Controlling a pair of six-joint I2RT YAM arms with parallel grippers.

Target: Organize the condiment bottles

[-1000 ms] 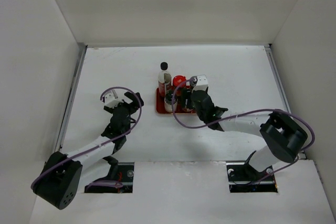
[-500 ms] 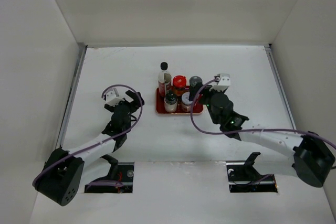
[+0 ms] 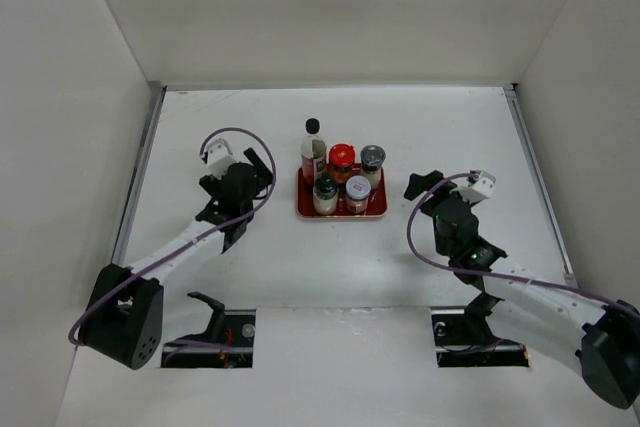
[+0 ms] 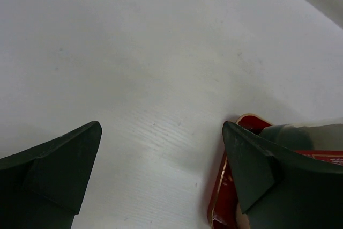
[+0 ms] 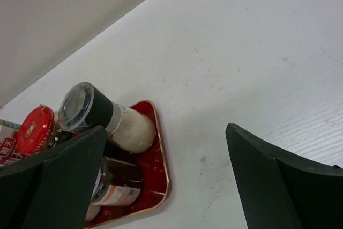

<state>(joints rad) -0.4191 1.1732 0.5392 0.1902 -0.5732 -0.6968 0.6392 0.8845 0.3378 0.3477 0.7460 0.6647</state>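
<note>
Five bottles stand close together on a red tray (image 3: pixel 341 215) in the middle of the white table (image 3: pixel 300 267). In the far row are the tall bottle (image 3: pixel 314 147), the red-capped jar (image 3: pixel 342 159) and the grey-capped shaker (image 3: pixel 373 159). In the near row are the dark-knobbed bottle (image 3: pixel 324 192) and the pale-lidded jar (image 3: pixel 356 193). Plain white walls (image 3: pixel 320 17) stand around the table.

The left gripper (image 3: pixel 262 172) is left of the tray, and the right gripper (image 3: pixel 425 187) is right of it. Both have their jaws wide apart and hold nothing. The right wrist view shows the shaker's white filling.
</note>
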